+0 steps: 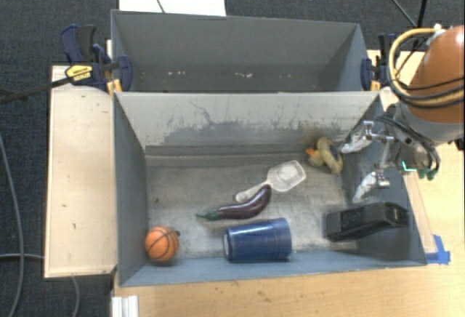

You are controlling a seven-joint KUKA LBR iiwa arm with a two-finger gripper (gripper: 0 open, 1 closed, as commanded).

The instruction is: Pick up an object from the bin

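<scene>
Silvery fingers of the gripper point(357, 167) stood spread, nothing between them, low in the bin point(131, 163) just behind the black box point(365, 221), presumably readied to close on something. A yellow-orange toy point(325, 153) lay farther behind the box, beside one finger (the likeliest pick, I judged); a blue can point(258, 240) rested left of the box.

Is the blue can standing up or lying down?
Lying down: the blue can shows its long curved side, with a round end facing left.
</scene>
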